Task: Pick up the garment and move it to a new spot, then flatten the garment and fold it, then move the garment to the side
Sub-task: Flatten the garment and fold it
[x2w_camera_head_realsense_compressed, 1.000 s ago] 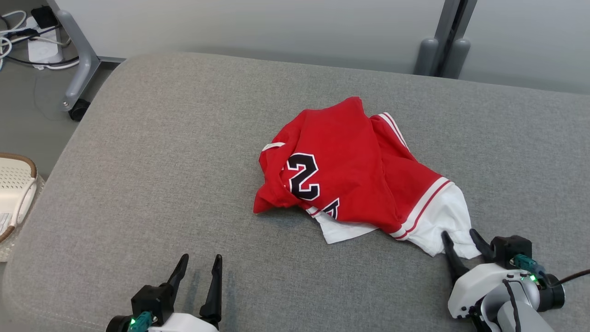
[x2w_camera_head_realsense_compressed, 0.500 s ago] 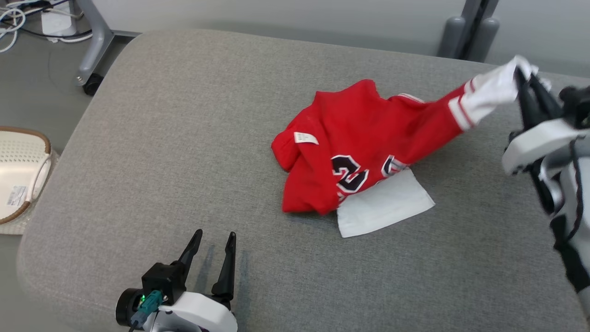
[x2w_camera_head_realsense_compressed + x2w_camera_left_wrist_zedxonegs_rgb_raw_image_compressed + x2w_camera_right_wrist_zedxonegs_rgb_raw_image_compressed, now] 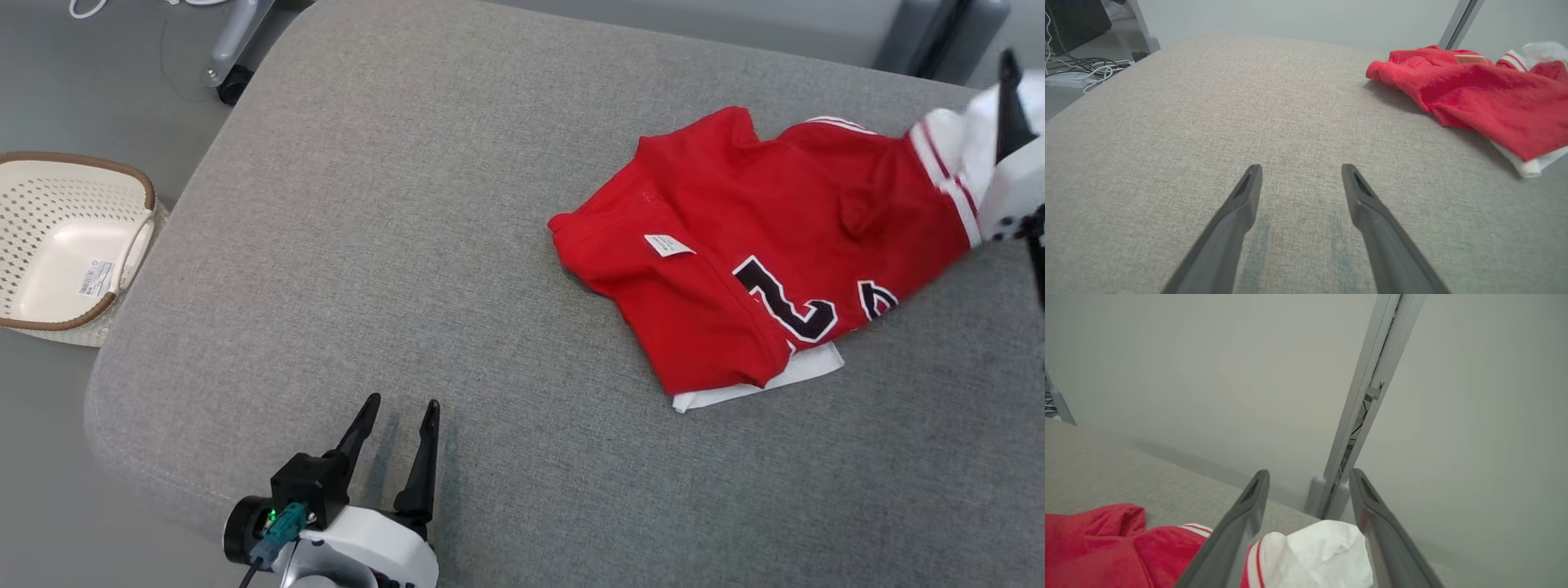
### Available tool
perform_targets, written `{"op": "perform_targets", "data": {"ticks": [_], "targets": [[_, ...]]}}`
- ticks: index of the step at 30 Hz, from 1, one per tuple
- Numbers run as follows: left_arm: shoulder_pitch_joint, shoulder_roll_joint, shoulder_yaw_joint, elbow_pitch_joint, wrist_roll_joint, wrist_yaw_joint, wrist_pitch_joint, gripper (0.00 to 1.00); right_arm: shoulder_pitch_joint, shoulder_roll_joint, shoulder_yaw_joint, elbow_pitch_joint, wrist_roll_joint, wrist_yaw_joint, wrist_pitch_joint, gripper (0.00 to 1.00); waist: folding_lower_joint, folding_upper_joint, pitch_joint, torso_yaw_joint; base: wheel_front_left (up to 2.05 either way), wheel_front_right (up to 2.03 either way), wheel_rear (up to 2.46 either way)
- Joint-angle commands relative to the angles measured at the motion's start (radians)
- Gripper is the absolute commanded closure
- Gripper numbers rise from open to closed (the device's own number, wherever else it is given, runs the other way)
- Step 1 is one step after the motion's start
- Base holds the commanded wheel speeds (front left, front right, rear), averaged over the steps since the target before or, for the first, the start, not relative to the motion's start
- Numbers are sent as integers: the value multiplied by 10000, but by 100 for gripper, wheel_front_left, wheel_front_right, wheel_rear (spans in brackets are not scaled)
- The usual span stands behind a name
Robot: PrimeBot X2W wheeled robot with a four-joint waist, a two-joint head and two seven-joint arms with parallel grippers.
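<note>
The garment (image 3: 735, 269) is a red jersey with black numbers and white trim, lying crumpled on the right half of the grey cushion (image 3: 408, 204). Its white sleeve end (image 3: 1323, 551) lies between the spread fingers of my right gripper (image 3: 1309, 473), which is open at the far right edge (image 3: 1012, 82). My left gripper (image 3: 402, 402) hovers open over bare cushion near the front edge, well left of the garment (image 3: 1474, 81). Nothing is between its fingers (image 3: 1302, 167).
A cream perforated basket (image 3: 82, 159) stands on the floor to the left of the cushion. A grey wheeled leg (image 3: 233, 77) is at the far left. A grey post (image 3: 1367, 396) rises behind the cushion's far right edge. Cables (image 3: 1086, 73) lie on the floor.
The camera has swung. The right gripper took the white sleeve, dragged the garment toward the far right, and its jaws now stand apart. The left gripper has stayed put.
</note>
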Motion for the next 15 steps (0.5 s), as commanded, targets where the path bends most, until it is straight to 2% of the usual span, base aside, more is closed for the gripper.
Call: {"op": "perform_targets", "data": {"ticks": [1,4,6,15], "targets": [[-109,39,56,-10,-98,35,-15,0,347,23,-82,51,66,-5,-107,0,0,0,-52,-130,0,0,0],[-64,39,142,-4,-72,86,-15,0,986,405,-124,-68,337,-3,-206,0,0,0,-131,-423,0,0,0],[-80,46,178,8,-13,57,-15,0,1545,674,16,-599,659,-3,-204,0,0,0,-199,-611,0,0,0],[9,46,304,93,175,-61,-15,0,4528,1609,1643,-2603,2569,-3,-198,0,0,0,-516,-1166,0,0,0]]}}
